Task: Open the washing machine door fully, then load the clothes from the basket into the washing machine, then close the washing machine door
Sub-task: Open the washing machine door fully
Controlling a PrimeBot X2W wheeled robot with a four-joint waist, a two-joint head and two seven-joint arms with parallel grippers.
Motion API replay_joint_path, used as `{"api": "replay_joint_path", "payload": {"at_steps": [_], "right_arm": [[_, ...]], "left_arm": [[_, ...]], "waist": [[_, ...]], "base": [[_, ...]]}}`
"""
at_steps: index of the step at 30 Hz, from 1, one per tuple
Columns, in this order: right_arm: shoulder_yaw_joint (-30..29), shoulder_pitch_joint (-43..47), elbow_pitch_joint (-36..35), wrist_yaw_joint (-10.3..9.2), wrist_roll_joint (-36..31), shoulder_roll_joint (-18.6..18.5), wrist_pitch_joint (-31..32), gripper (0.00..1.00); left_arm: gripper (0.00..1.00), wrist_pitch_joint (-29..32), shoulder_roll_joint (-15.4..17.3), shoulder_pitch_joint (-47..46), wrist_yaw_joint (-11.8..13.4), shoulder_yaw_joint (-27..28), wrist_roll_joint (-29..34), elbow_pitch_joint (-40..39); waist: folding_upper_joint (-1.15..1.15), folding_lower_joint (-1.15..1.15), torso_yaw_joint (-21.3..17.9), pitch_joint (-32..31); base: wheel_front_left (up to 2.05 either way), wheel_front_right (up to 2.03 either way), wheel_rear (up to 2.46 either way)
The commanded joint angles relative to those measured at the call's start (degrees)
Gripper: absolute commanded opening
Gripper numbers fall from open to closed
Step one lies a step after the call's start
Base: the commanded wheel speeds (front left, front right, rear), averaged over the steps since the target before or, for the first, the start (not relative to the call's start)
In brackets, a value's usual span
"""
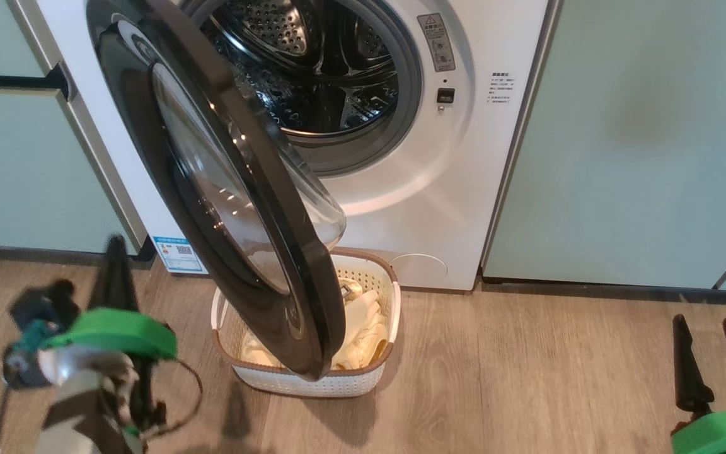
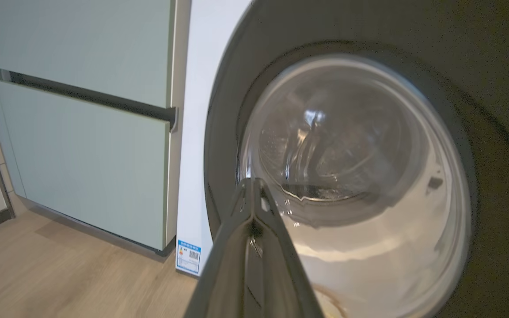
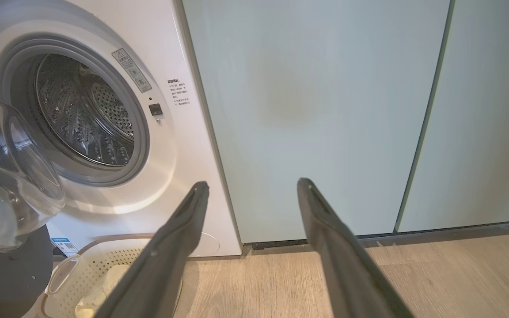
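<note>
Head view: the door [image 1: 212,189] stands about half open, its free edge over the basket [image 1: 394,280], which sits on the floor against the washer's [image 1: 464,189] front. Opening it fully looks like the step in hand. The left gripper [image 1: 115,252], fingers pressed together on nothing, points at the door's outer face. The right gripper [image 1: 703,323] hangs low at right, jaws spread and empty. Next the door must swing toward the left cabinets [image 1: 10,157], probably worked from its free edge or inner side. It has a glossy black rim and bulging clear glass. Clothes [image 1: 363,321] lie in the basket.
</note>
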Motion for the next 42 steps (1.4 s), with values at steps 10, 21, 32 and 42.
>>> {"api": "replay_joint_path", "payload": {"at_steps": [10,21,32,42], "right_arm": [[0.29,-1.50,-1.23,0.24,-0.78,-0.46,-0.55,1.00],[0.74,-1.40,-1.04,0.24,-0.82,-0.33,-0.55,1.00],[1.40,-1.51,-0.70,0.24,-0.63,-0.38,-0.55,1.00],[1.10,-1.23,-0.69,0.24,-0.50,-0.11,-0.55,1.00]], "left_arm": [[0.00,8.74,1.42,-10.22,0.68,0.92,-4.36,-19.99],[0.00,23.25,1.01,-19.81,0.70,-7.71,-8.29,-37.37],[0.00,28.82,0.12,-23.27,4.37,-23.60,-11.22,-46.90],[0.00,30.18,0.05,-19.75,8.33,-36.88,-12.87,-48.55]], "waist": [[0.00,0.00,0.63,-0.10],[0.00,0.00,0.58,-0.62],[0.00,0.00,0.17,-1.10],[0.00,0.00,0.17,-1.11]], "base": [[0.00,0.00,0.00],[0.00,0.00,0.00],[0.00,0.00,0.00],[0.00,0.00,0.00]]}}
